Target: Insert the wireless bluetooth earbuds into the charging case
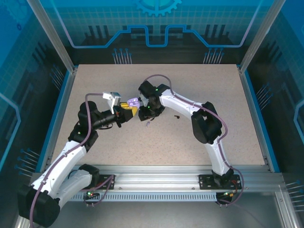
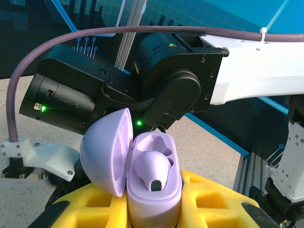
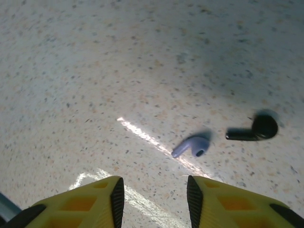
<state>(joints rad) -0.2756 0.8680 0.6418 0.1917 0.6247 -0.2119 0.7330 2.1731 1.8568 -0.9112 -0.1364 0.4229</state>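
From above, wrists half hide the glossy lilac clamshell charging case (image 1: pixel 135 101) at the speckled worktop's (image 1: pixel 95 85) middle. Left wrist: the cropped left hand (image 2: pixel 154 209) clamps it, lid up, one lilac earbud (image 2: pixel 151 167) seated. Right wrist: the right hand (image 3: pixel 153 190), fingers spread, overlooks a loose lilac earbud (image 3: pixel 192 146) and a blurred black earbud (image 3: pixel 254 130).
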